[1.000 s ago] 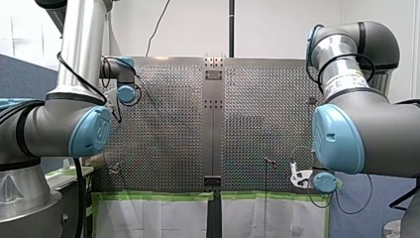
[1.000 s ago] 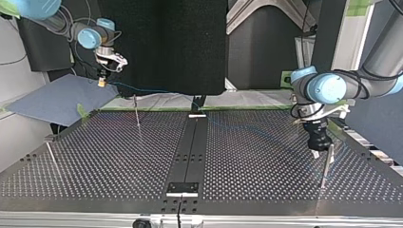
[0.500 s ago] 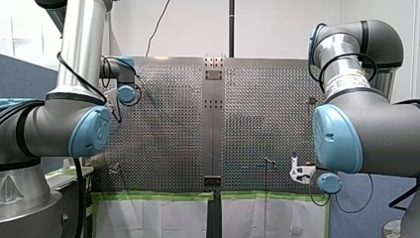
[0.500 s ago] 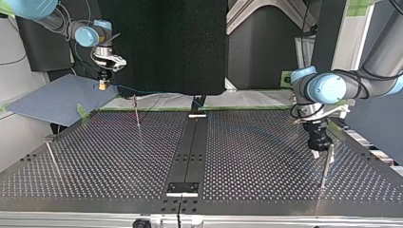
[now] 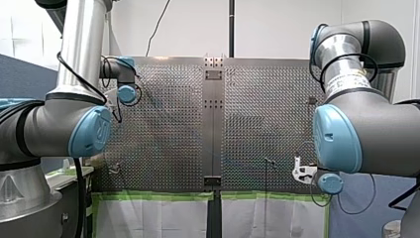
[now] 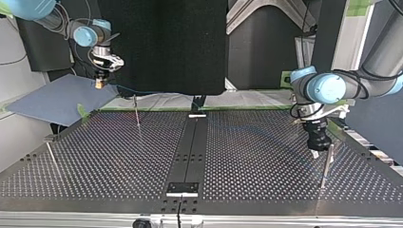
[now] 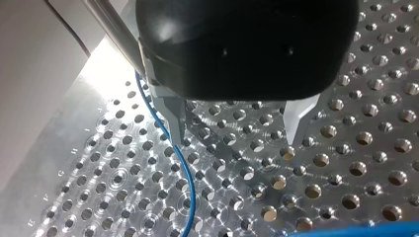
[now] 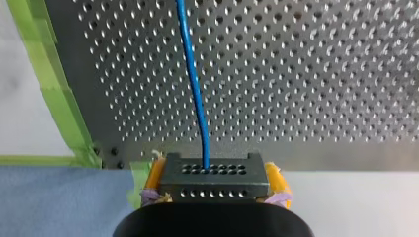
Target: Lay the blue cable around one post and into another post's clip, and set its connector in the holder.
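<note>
My right gripper (image 8: 213, 186), with yellow pads, is shut on a black connector block (image 8: 213, 174). The blue cable (image 8: 193, 84) leaves the block and runs out over the perforated table. In the top view this gripper (image 6: 99, 83) hangs beyond the table's far left corner, above a blue mat, and the thin cable (image 6: 142, 90) trails from it toward the middle. My left gripper (image 7: 236, 132) is open just above the plate, its metal fingers (image 7: 176, 121) bare. The cable (image 7: 184, 170) passes beside one finger. In the top view it (image 6: 314, 151) stands by a post (image 6: 325, 164).
Two more thin posts stand in the top view, one far (image 6: 137, 112) and one near the left edge (image 6: 52, 159). A dark centre strip (image 6: 190, 147) carries small brackets at both ends. The blue mat (image 6: 52, 99) and green tape (image 5: 158, 196) border the table.
My right gripper has shifted slightly with the connector, toward the top view's left, and its wrist has turned a little. The left arm has stayed still.
</note>
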Controlling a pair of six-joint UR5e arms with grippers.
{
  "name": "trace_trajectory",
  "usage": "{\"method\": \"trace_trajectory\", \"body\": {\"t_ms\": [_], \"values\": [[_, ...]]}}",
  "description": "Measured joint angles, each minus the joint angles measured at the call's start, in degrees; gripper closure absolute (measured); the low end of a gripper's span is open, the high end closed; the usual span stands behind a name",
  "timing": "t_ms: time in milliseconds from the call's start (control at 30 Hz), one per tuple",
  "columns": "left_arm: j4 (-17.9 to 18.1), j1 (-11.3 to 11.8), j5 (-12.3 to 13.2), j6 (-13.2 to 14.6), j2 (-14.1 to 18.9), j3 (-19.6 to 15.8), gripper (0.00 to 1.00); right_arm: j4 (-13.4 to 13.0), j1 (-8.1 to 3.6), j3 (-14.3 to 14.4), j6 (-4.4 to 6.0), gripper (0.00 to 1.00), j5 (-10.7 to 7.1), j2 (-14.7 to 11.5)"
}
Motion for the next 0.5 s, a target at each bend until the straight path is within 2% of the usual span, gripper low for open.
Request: {"method": "trace_trajectory", "body": {"t_ms": [233, 500], "values": [[0.00, -0.17, -0.02, 0.08, 0.00, -0.01, 0.00, -0.10, -0.55, -0.01, 0.52, 1.00, 0.27, 0.02], [-0.57, -0.47, -1.79, 0.43, 0.00, -0.04, 0.00, -0.71, -0.29, -0.02, 0.47, 1.00, -2.96, 0.10]]}}
